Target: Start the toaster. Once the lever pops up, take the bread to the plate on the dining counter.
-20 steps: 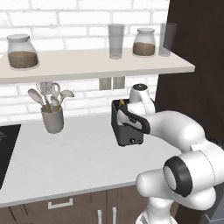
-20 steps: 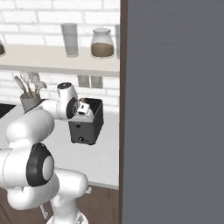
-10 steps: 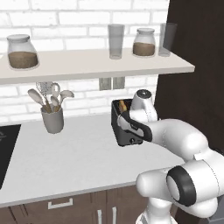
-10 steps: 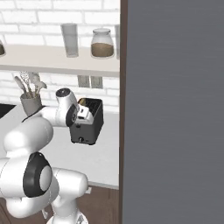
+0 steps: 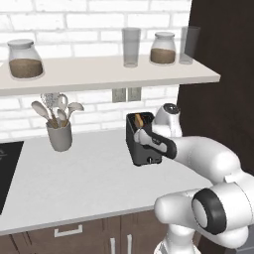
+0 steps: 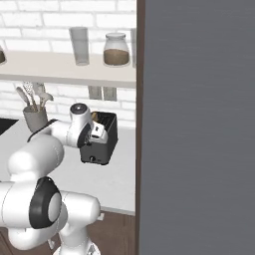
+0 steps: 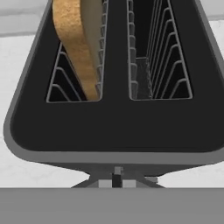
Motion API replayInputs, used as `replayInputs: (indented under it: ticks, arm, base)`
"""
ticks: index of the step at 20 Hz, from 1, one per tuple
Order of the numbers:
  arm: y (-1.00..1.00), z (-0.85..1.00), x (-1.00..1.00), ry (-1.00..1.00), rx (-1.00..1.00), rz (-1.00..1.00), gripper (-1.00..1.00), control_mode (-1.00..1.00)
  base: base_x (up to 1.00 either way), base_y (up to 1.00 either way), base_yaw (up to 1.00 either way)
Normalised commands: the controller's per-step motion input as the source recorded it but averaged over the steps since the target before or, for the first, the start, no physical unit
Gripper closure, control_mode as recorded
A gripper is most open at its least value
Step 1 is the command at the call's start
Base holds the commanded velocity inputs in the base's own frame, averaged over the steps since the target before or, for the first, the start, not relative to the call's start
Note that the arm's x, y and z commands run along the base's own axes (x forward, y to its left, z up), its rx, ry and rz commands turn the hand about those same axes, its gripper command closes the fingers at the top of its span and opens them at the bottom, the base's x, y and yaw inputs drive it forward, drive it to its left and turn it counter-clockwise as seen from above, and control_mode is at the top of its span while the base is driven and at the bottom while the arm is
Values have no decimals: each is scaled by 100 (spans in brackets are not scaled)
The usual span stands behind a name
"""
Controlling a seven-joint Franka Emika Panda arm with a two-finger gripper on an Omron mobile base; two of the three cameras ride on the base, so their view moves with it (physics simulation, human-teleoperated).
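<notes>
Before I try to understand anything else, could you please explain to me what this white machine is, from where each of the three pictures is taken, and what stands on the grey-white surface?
The white machine is a robot arm in a simulated kitchen. Two pictures come from cameras on its base, behind the arm to its left and right. The third comes from a camera on its hand, looking down into the toaster.

On the worktop by the brick wall stands the dark grey toaster. A slice of bread sits in one slot; the other slot is empty. To the left stands a grey cup of utensils. On the shelf above are two jars and drinking glasses.

The end effector is shut and holds nothing. It is at the near end of the toaster, where its lever seems to be, but the contact itself is hidden.
</notes>
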Motion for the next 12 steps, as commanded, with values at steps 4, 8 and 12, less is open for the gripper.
replayInputs:
  ticks: [4,8,12]
  arm:
    - [0,-100,-1,0,1,10,100,-100]
    - [1,-100,-24,-5,0,7,100,-100]
    - [6,-97,-12,-4,0,6,100,-100]
  base:
    - [0,0,0]
    - [0,0,0]
    - [0,0,0]
